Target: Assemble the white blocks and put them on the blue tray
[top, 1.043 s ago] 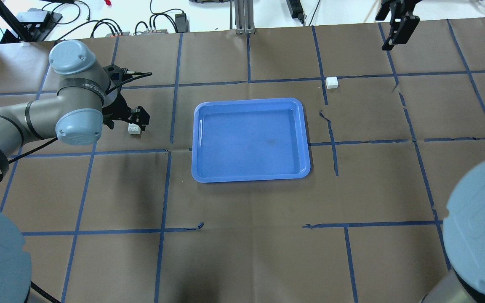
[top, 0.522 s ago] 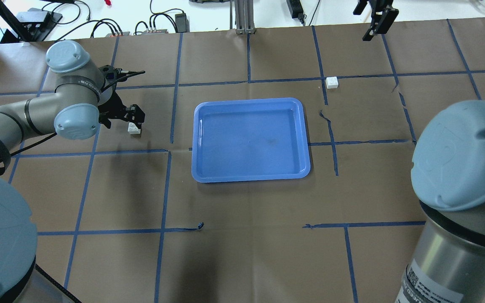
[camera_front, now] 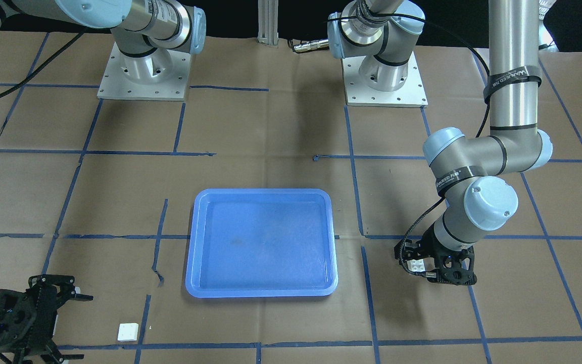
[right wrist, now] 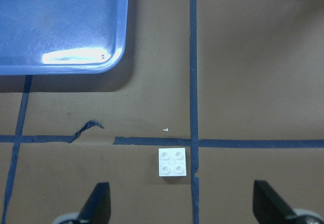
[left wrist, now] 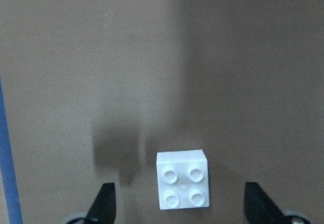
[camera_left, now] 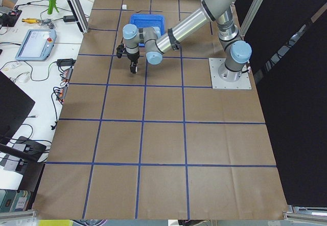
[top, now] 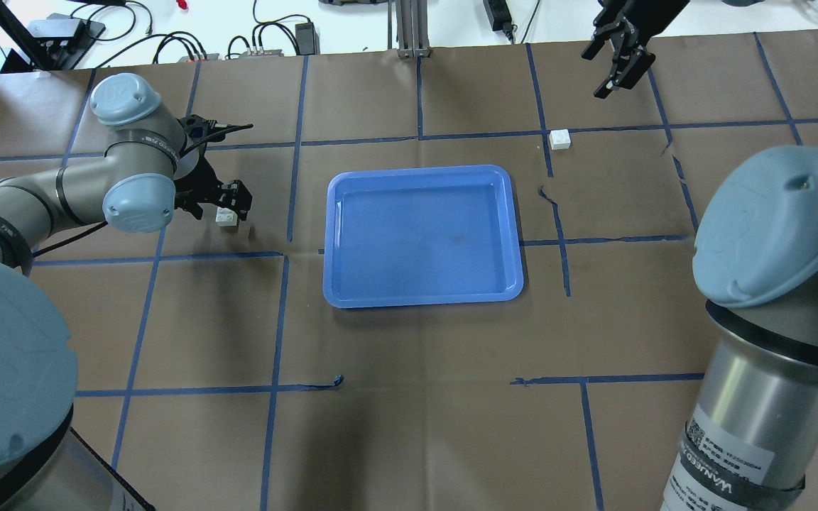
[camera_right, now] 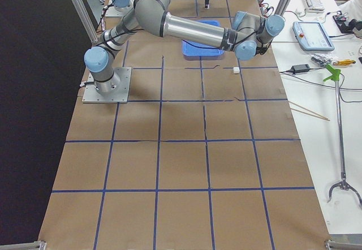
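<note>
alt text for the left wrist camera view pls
A white four-stud block lies on brown paper between the open fingertips of the left gripper, touching neither. A strip of blue tape runs down the view's left edge.

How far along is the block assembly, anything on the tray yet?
Done: nothing. The blue tray is empty, and both white blocks lie apart on the table, unjoined. In hand: the left gripper, open, straddles the left block without touching it. The right gripper, open, hovers above the right block. Left: grasp both, press them together, set the pair on the tray.
</note>
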`<state>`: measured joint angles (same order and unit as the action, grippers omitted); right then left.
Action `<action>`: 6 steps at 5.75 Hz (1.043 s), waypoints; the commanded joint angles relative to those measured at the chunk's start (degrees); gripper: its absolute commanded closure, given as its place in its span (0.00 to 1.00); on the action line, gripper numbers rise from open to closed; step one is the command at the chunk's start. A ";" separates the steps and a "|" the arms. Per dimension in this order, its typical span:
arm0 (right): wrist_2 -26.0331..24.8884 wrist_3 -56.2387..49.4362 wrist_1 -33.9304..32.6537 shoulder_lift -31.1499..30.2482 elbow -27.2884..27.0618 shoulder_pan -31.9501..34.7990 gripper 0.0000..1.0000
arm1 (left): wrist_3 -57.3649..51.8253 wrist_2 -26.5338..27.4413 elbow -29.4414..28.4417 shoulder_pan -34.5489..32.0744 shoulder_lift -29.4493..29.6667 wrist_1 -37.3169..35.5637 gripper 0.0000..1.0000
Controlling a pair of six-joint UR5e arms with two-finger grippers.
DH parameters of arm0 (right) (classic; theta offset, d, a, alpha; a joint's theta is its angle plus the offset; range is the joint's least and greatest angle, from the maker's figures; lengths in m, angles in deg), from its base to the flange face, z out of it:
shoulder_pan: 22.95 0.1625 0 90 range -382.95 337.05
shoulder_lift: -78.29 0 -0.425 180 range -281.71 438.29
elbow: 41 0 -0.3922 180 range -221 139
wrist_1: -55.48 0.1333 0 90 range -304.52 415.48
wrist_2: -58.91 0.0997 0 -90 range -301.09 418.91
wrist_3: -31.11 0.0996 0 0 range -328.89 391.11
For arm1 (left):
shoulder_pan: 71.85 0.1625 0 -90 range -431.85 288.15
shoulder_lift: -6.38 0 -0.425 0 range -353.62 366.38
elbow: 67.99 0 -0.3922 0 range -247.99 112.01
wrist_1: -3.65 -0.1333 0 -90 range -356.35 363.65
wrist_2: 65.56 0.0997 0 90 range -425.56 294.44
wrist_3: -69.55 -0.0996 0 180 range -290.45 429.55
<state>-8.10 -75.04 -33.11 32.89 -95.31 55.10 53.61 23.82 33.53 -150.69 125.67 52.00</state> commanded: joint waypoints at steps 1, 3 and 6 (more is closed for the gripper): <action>5.53 -3.71 -4.01 0.40 -5.77 -1.22 0.00 | -0.24 0.01 -0.09 0.00 0.25 -0.01 0.56; 9.06 -3.72 -10.78 0.66 -11.66 -2.28 0.00 | -0.42 0.01 -0.18 0.00 0.25 -0.01 0.86; 11.44 -7.30 -17.67 3.55 -13.36 -2.55 0.00 | -10.99 0.70 -1.41 -6.10 -3.87 1.47 0.87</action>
<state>1.97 -80.51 -49.51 35.43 -108.46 52.54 47.47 24.08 32.36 -153.08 123.33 52.85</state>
